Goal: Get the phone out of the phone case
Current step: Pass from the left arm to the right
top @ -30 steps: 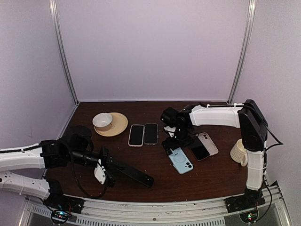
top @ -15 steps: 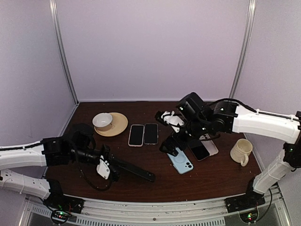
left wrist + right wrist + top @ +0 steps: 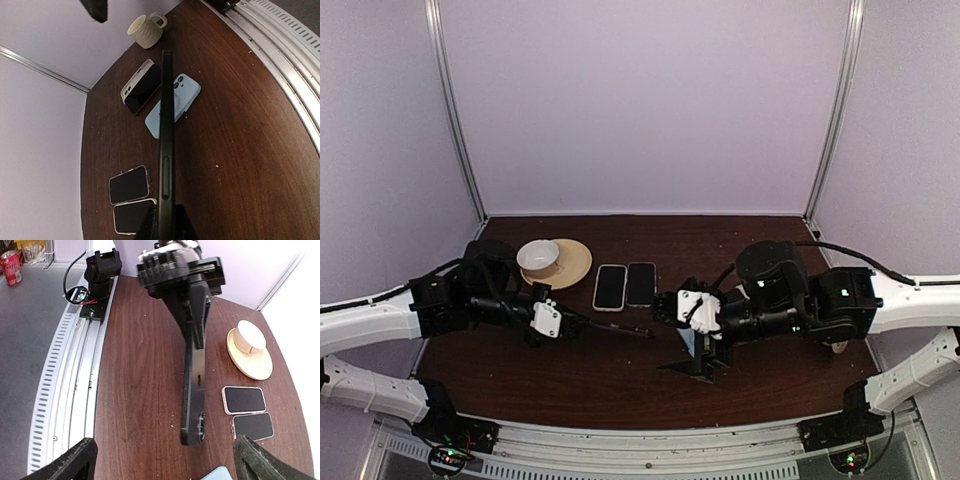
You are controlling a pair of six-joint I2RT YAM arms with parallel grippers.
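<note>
My left gripper (image 3: 166, 227) is shut on one end of a black phone case (image 3: 166, 140) with the phone in it, held edge-on above the table. In the top view it shows as a thin dark bar (image 3: 610, 328) running right from the left gripper (image 3: 546, 322). My right gripper (image 3: 678, 335) faces it with its jaws wide open, just beyond the bar's free end. In the right wrist view the case (image 3: 194, 390) points at me, camera cut-out toward the right. Its tip is a little short of the open right gripper (image 3: 165, 462).
Two dark-screened phones (image 3: 625, 285) lie side by side at mid table. A saucer with a small cup (image 3: 557, 262) stands at the back left. A light blue case (image 3: 172, 105), a white-cased phone (image 3: 142, 87) and a cream mug (image 3: 145, 30) lie beyond the right gripper.
The right arm rose from the light blue case and turned toward the left gripper. The left gripper lifted the black case and turned it edge-on.
</note>
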